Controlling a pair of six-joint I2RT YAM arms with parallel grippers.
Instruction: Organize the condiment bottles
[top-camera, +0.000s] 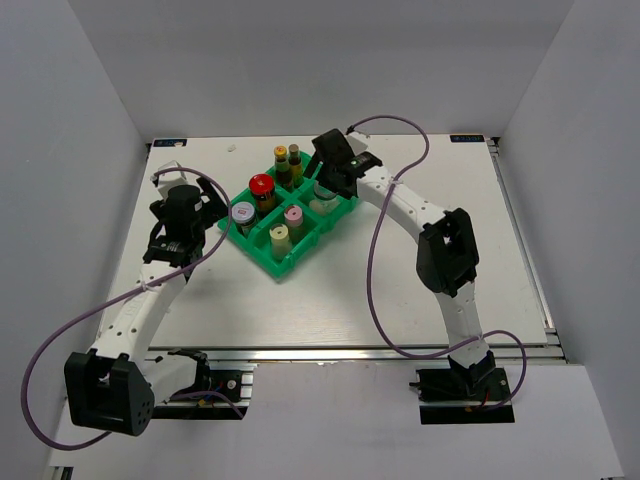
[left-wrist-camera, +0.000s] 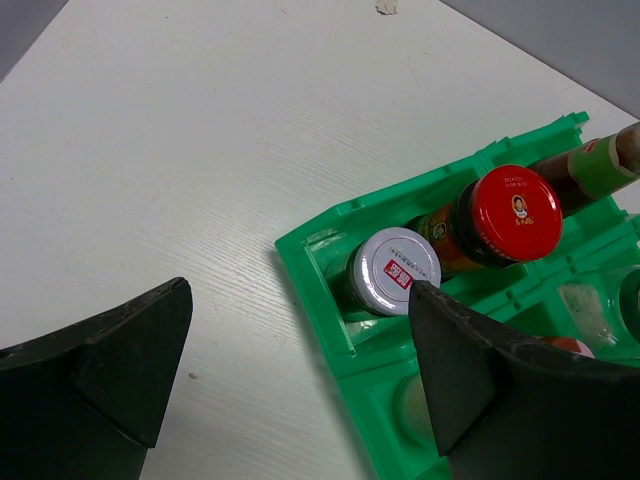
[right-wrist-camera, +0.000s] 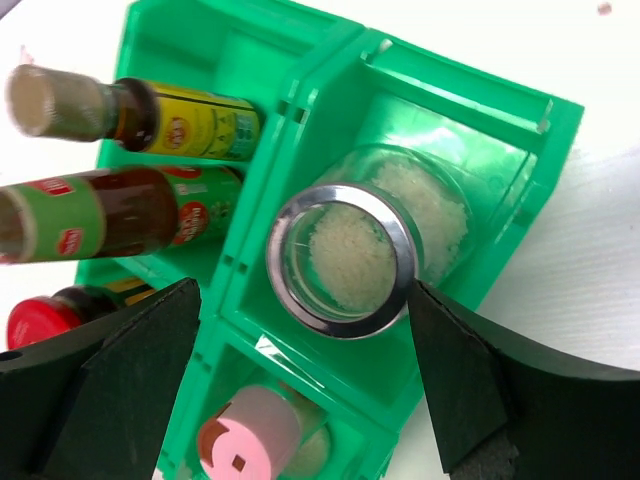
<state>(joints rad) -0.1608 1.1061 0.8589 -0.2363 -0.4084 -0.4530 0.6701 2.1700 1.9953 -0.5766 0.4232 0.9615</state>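
Note:
All seven condiment bottles stand in the green tray (top-camera: 300, 256). They are the red-capped jar (top-camera: 262, 187), two slim sauce bottles (top-camera: 281, 160) (top-camera: 294, 158), grey-lidded jar (top-camera: 243, 214), pink-lidded shaker (top-camera: 294, 216), yellow-lidded shaker (top-camera: 279, 236) and silver-lidded clear jar (right-wrist-camera: 345, 258). My right gripper (right-wrist-camera: 305, 360) is open above the clear jar, one finger on each side of it, not touching. My left gripper (left-wrist-camera: 300, 340) is open and empty over the tray's left corner (left-wrist-camera: 318, 310), beside the grey-lidded jar (left-wrist-camera: 396, 270).
The tray sits angled on the white table (top-camera: 300, 310), slightly left of centre and toward the back. Both arms' purple cables (top-camera: 375, 270) loop over the table. Grey walls close in the back and sides.

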